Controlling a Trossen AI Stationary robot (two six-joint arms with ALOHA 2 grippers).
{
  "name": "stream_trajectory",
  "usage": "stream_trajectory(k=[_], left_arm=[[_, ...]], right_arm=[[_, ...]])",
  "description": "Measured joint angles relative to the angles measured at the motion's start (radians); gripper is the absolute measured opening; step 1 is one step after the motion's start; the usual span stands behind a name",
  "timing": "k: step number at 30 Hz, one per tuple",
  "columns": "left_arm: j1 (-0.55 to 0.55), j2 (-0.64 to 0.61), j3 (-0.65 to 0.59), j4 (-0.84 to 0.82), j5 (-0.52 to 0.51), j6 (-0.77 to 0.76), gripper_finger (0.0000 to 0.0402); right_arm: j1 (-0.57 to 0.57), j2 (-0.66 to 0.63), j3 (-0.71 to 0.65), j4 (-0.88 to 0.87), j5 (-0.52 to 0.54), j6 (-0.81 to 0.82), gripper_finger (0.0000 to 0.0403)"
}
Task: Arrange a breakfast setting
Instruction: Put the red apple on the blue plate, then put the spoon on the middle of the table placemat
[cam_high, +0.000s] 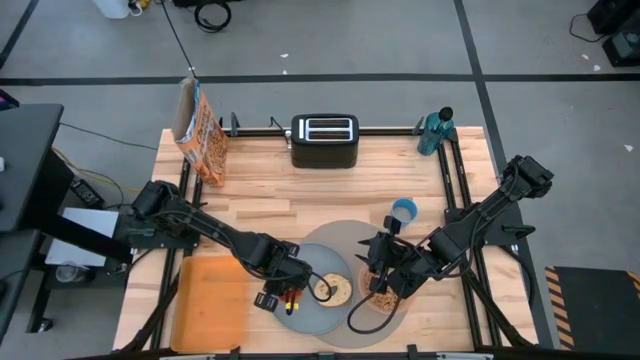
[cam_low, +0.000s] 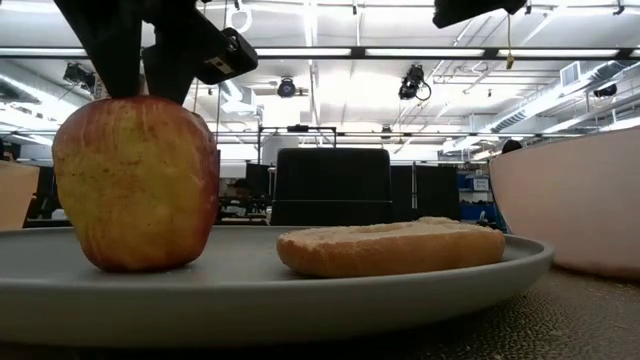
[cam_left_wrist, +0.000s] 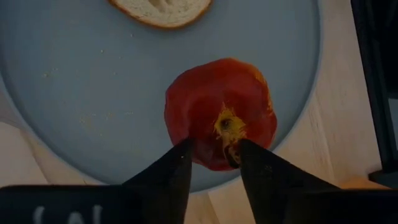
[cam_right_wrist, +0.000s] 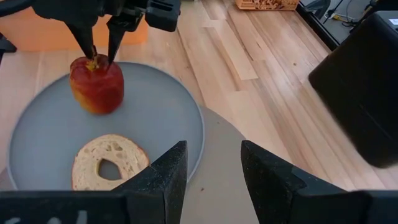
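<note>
A red apple (cam_left_wrist: 217, 112) stands upright on the grey plate (cam_right_wrist: 161, 118), near its left rim; it also shows in the low view (cam_low: 135, 180). A toasted bagel half (cam_right_wrist: 109, 162) lies flat on the plate beside it. My left gripper (cam_left_wrist: 216, 155) is slightly open, pointing down, its fingertips at the apple's top on either side of the stem (cam_left_wrist: 229, 149). My right gripper (cam_right_wrist: 213, 168) is open and empty above the round placemat (cam_right_wrist: 230, 149), by the pink bowl (cam_low: 570, 200) of brown cereal (cam_high: 382, 298). No spoon shows. My left gripper comes at the apple from above, pointing down. Its fingertips (cam_right_wrist: 91, 51) stand at the hollow of the apple's top (cam_right_wrist: 97, 62), one on each side of the stem. I cannot tell whether they touch it. The apple's base rests on the plate.
An orange board (cam_high: 210, 300) lies left of the plate. A black toaster (cam_high: 325, 140) stands at the far middle, a cereal box (cam_high: 200, 130) at the far left, a green bottle (cam_high: 435, 130) at the far right, and a blue cup (cam_high: 403, 210) just beyond the placemat.
</note>
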Motion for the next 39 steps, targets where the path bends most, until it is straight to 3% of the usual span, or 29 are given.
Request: stream_trajectory(k=[5,13,18,26,33,39], left_arm=[[0.000,-0.024,0.001,0.000,-0.015,0.002,0.0169],[-0.018,-0.144,-0.015,0.080,-0.199,0.117,0.0178],[-0.021,-0.251,-0.215,0.365,-0.237,0.233,0.0178],[0.016,-0.525,-0.565,0.698,-0.244,0.228,0.0178],[0.040,-0.697,-0.851,1.042,-0.255,0.227,0.0178],[0.053,-0.736,-1.012,1.212,-0.256,0.227,0.0178]], right_arm=[[0.000,0.000,0.000,-0.008,0.000,0.000,0.0158],[-0.002,0.000,0.000,-0.041,0.035,-0.001,0.0158],[-0.005,0.000,0.000,-0.104,0.056,0.022,0.0158],[-0.065,0.000,0.000,-0.336,0.160,0.163,0.0158],[-0.241,-0.002,0.000,-0.470,0.105,0.205,0.0158],[-0.483,-0.046,0.000,-0.555,0.043,0.146,0.0158]])
